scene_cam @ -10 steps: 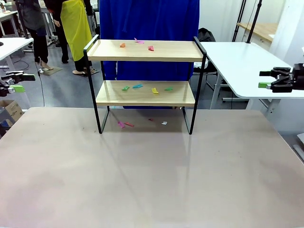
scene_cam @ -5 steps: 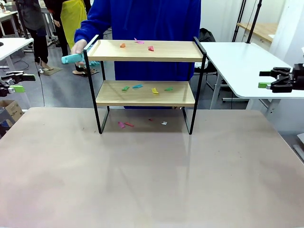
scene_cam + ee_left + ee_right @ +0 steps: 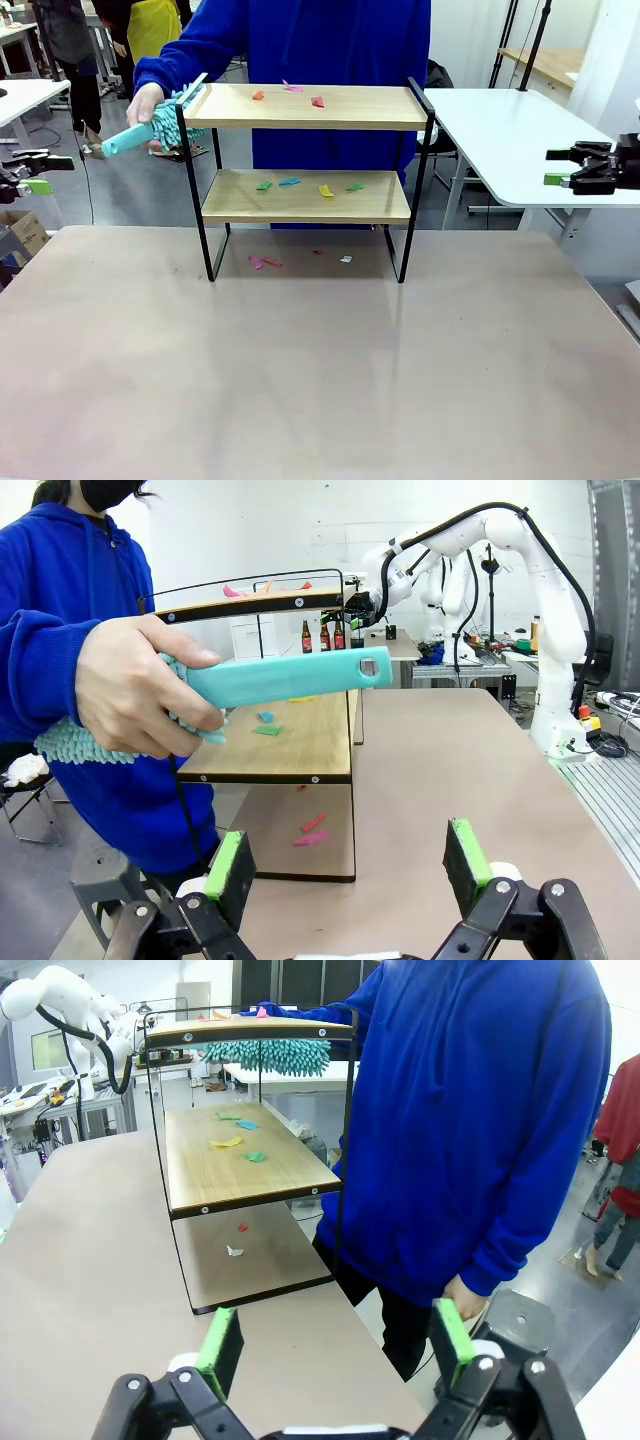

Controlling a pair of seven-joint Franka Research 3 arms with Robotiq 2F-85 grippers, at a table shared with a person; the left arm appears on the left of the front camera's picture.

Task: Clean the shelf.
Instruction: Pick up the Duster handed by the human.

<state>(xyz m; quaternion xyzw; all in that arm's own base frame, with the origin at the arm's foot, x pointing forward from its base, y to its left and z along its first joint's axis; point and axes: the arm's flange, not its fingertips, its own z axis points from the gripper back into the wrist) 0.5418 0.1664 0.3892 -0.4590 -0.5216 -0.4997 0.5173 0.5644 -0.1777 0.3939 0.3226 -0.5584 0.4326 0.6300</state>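
The left gripper stood wide open with nothing between its green pads. Ahead of it, a little left of the gap in its wrist view, the shelf stood on the table, well apart from the fingers. Between that gripper and the shelf's near end, a person's hand held a teal duster — handle pointing across the view, fluffy head at the end of the top board.

The right gripper was likewise wide open and held nothing. The shelf lay ahead of it and left of its gap, well apart, one end frame turned toward the fingers. Small coloured paper scraps lay on the lower board, with a few more on the top board and on the table beneath. The person's blue hooded top rose just beside the shelf — to the right of this gripper's gap.
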